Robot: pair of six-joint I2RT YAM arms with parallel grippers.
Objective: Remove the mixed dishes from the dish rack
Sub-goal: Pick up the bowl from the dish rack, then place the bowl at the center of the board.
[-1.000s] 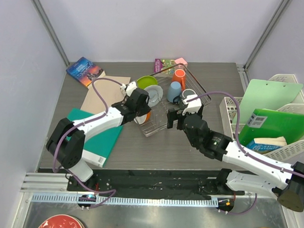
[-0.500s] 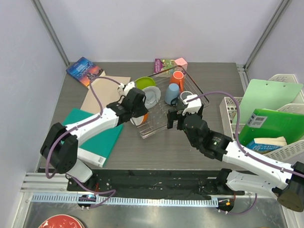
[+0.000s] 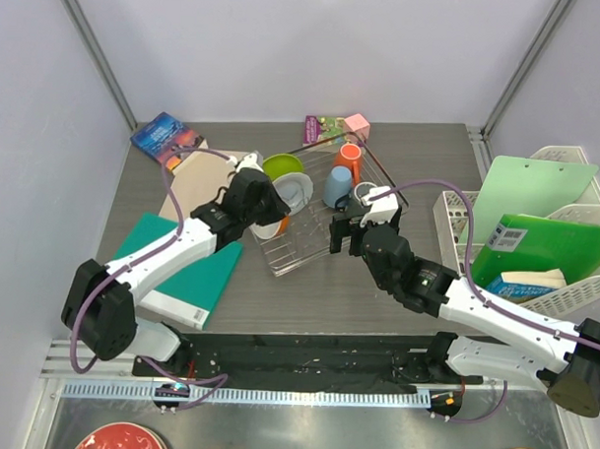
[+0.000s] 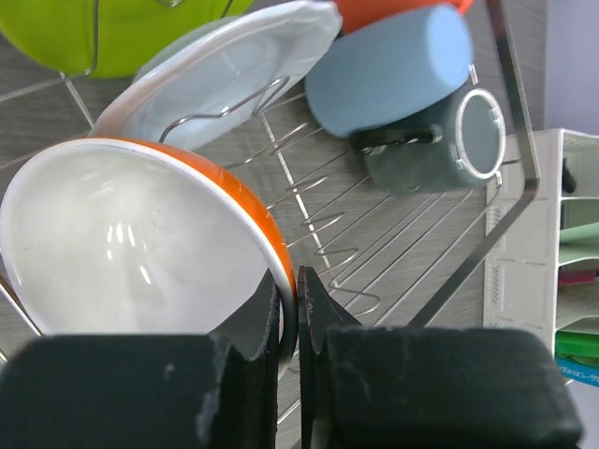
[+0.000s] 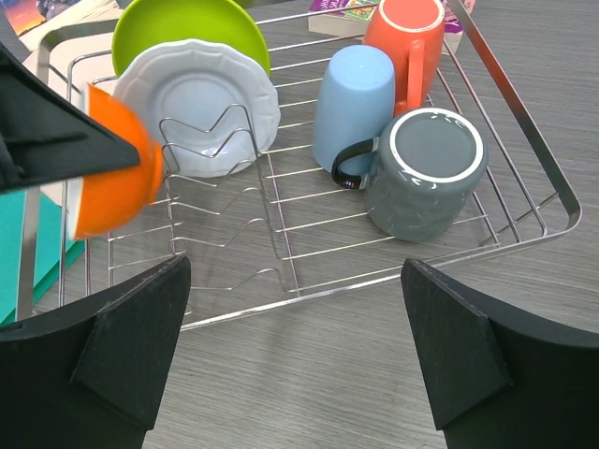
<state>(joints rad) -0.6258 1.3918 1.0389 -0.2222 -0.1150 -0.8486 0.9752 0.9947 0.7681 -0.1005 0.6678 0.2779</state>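
Note:
My left gripper (image 3: 264,209) (image 4: 290,301) is shut on the rim of the white bowl with orange outside (image 4: 122,243) (image 5: 117,187), holding it at the left end of the wire dish rack (image 3: 301,252) (image 5: 524,140). In the rack stand the lime-green plate (image 3: 280,166) (image 5: 187,28) and the pale blue-white plate (image 3: 297,190) (image 5: 197,103). The light blue cup (image 3: 338,186) (image 5: 354,103), orange mug (image 3: 349,157) (image 5: 402,42) and dark grey mug (image 3: 364,196) (image 5: 426,173) sit mouth down at its right. My right gripper (image 3: 346,236) (image 5: 295,309) is open and empty at the rack's near side.
A teal book (image 3: 190,270) and brown card (image 3: 198,177) lie left of the rack. A dark book (image 3: 165,136) lies at the back left, and small pink and green items (image 3: 338,125) behind the rack. White lattice baskets with green folders (image 3: 537,223) stand at the right.
My left gripper has moved up a little with the bowl in its hold. The rack has shifted a little to the left. The right arm has barely moved.

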